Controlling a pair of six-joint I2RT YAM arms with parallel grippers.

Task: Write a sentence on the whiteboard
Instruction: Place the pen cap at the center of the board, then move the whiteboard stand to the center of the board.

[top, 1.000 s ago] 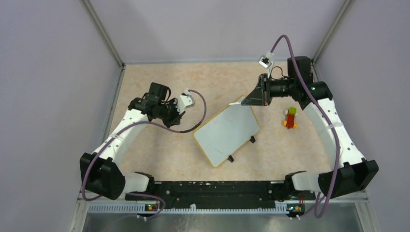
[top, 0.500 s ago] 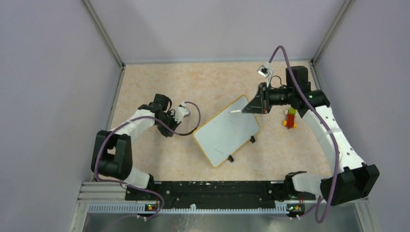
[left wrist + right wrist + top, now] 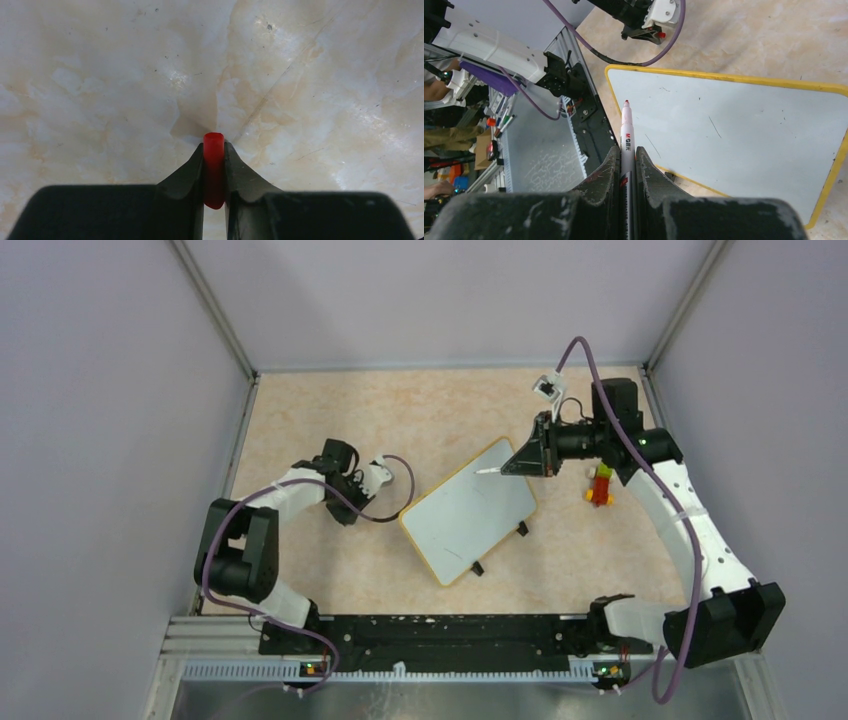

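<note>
The whiteboard (image 3: 468, 512) lies tilted at the table's middle, with a yellow rim and two black clip feet (image 3: 521, 529). In the right wrist view the whiteboard (image 3: 744, 130) shows only faint dark scratches; no red sentence is visible. My right gripper (image 3: 525, 455) is shut on a white marker (image 3: 626, 130) with a red tip, which points over the board's far corner (image 3: 487, 471). I cannot tell if the tip touches. My left gripper (image 3: 352, 485) is left of the board, low over the table. It is shut on a red cap (image 3: 214, 165).
A small red, yellow and green toy (image 3: 600, 483) lies right of the board, under the right arm. A black rail (image 3: 430, 635) runs along the near edge. Grey walls close in the left, right and far sides. The left arm's cable (image 3: 395, 502) loops close to the board's left corner.
The left arm has folded back toward its base and its gripper has sunk lower to the table. The right gripper has come down a little with the marker over the board's far corner.
</note>
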